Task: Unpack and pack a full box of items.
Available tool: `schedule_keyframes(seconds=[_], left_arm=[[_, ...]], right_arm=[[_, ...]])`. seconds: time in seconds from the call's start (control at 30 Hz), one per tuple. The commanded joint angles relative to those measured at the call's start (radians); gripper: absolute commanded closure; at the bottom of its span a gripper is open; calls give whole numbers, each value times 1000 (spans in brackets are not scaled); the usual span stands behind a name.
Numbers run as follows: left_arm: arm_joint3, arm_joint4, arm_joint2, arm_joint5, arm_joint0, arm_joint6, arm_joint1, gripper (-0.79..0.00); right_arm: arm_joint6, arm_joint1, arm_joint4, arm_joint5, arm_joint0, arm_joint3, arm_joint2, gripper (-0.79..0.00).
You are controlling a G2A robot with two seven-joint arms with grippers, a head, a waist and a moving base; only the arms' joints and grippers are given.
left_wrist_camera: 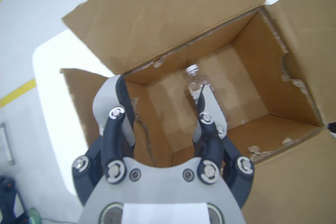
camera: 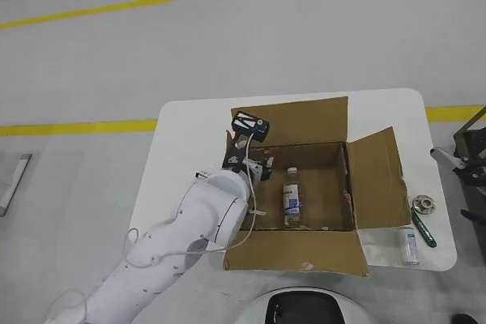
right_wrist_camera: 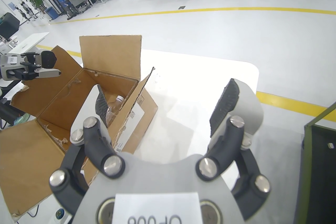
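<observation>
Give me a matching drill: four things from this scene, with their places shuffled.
1 clear bottle
2 left gripper
3 small white container
4 cardboard box

a on the table, right of the box
b lying on the box floor
c flaps open, resting on the table
d open, above the box's edge

Pairs: 1-b; 2-d; 3-a; 4-c

The box [camera: 296, 253] sits on the table [camera: 186, 154], a bottle [camera: 292, 202] lying inside. My left gripper [left_wrist_camera: 162, 83] hangs over the box's left wall. My right gripper [right_wrist_camera: 165, 84] is well off to its right. A small vial [camera: 410, 245] lies on the table, right of the box.
</observation>
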Motion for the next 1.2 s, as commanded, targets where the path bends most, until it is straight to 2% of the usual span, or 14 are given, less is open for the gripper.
schedule_keyframes(seconds=[0.0,0.1,0.33,0.67,0.8,0.83,0.87,0.9,1.03,1.17], left_arm=[[-14,10,-29,11,31,-21,6,0],[-27,24,-84,35,74,-39,15,0],[-37,48,-166,27,148,-25,24,0],[14,64,-191,26,189,8,11,0],[7,60,-198,19,198,25,3,0],[-1,62,-200,17,199,33,2,-194],[-12,56,-201,15,202,42,0,-711],[-25,64,-203,9,202,53,-2,-785],[-84,142,-192,11,216,117,-8,-785],[-129,186,-196,58,250,207,-17,-785]], right_arm=[[1,0,-1,-1,2,0,-3,-785],[3,1,-3,-3,5,0,-8,-785],[9,3,-9,-9,12,5,-19,-785],[7,4,-15,-12,10,12,-15,-785],[6,4,-15,-13,4,11,-10,-785],[6,4,-16,-11,2,10,-7,-785],[6,4,-15,-11,0,8,-5,-785],[5,4,-17,-10,-1,5,0,-785],[-20,5,-89,-6,-9,-17,32,-785],[-147,1,-337,33,-40,-68,61,-785]])
